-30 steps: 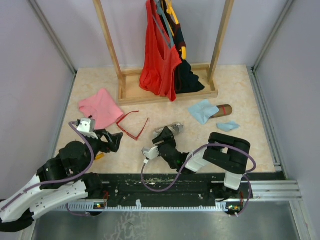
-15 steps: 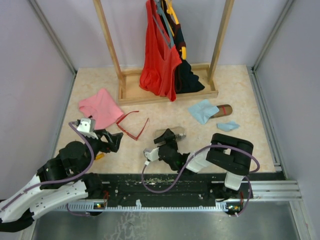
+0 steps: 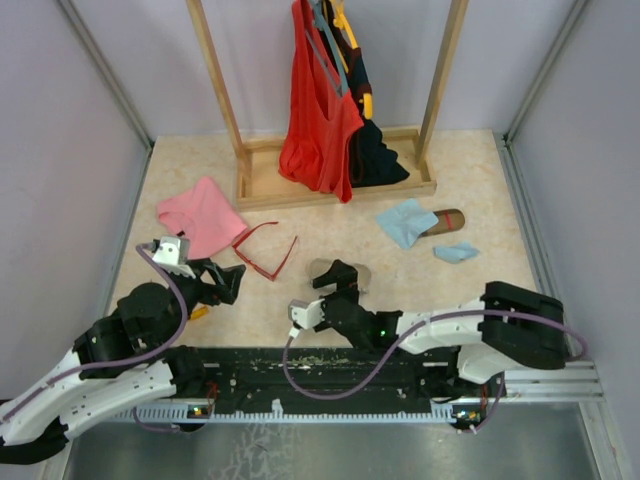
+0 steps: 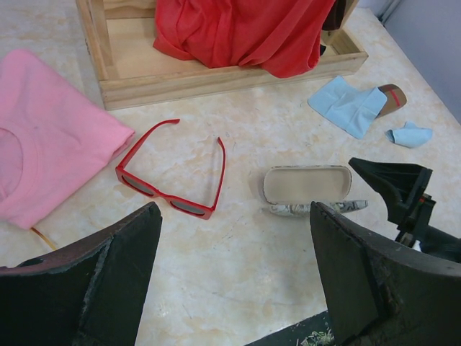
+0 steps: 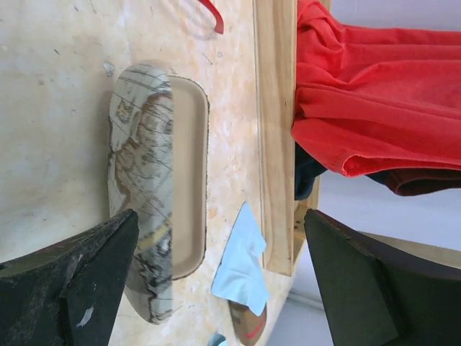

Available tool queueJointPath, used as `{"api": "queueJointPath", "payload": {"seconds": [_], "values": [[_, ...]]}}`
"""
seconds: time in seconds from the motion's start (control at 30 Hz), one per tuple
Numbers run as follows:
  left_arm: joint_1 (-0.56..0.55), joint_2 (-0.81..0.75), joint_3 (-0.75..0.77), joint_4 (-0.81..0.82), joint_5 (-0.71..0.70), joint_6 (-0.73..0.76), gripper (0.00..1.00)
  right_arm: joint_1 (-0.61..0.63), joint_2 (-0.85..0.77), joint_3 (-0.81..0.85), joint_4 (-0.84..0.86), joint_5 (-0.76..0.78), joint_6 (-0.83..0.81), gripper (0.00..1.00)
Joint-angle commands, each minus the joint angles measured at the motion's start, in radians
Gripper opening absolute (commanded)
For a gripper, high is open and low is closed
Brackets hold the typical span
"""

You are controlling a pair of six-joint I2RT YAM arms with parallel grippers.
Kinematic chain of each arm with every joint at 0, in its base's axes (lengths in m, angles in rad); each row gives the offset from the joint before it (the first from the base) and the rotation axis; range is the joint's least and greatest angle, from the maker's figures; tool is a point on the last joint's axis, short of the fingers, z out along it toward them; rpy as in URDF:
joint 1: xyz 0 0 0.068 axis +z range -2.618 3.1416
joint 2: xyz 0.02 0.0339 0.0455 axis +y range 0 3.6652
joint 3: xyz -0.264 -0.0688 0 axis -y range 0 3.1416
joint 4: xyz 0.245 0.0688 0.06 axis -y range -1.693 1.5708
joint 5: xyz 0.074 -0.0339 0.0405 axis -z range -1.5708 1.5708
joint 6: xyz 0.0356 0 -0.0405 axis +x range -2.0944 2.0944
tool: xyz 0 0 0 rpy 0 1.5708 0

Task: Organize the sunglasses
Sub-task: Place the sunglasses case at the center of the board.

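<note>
Well, on the tabletop (image 3: 470, 290) the wooden rack (image 3: 330, 190) stands at the upper middle, with a pink shirt (image 3: 200, 215) at the left. The sunglasses (image 3: 265, 255) lie unfolded left of centre, near an open case (image 4: 307, 185). My left claw (image 3: 232, 282) and right claw (image 3: 345, 277) both gape, grasping nothing.

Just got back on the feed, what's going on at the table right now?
Neither arm holds anything. The right gripper stands open over the near edge of the map-print glasses case, which lies open and empty on the table. The sunglasses lie unfolded to the case's left, untouched. The left gripper is open too, hovering just short of them.
</note>
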Motion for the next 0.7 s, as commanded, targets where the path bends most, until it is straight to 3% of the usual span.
{"api": "queueJointPath", "payload": {"seconds": [0.0, 0.2, 0.43, 0.5, 0.57, 0.67], "values": [[-0.004, -0.012, -0.011, 0.005, -0.01, -0.006, 0.89, 0.042, -0.139, 0.005, -0.224, -0.042, 0.152, 0.97], [-0.004, -0.014, -0.014, 0.01, -0.005, -0.008, 0.89, 0.082, -0.338, 0.027, -0.408, -0.077, 0.338, 0.98], [-0.003, 0.035, -0.017, 0.036, 0.068, -0.006, 0.89, 0.063, -0.53, 0.11, -0.54, -0.063, 0.964, 0.93], [-0.004, 0.077, -0.016, 0.055, 0.115, -0.014, 0.89, -0.01, -0.53, 0.16, -0.676, -0.079, 1.229, 0.91], [-0.004, 0.131, -0.011, 0.085, 0.156, -0.022, 0.89, -0.165, -0.524, 0.197, -0.81, -0.159, 1.454, 0.9], [-0.003, 0.26, 0.003, 0.122, 0.204, -0.042, 0.89, -0.305, -0.556, 0.138, -0.8, -0.272, 1.594, 0.86]]}}
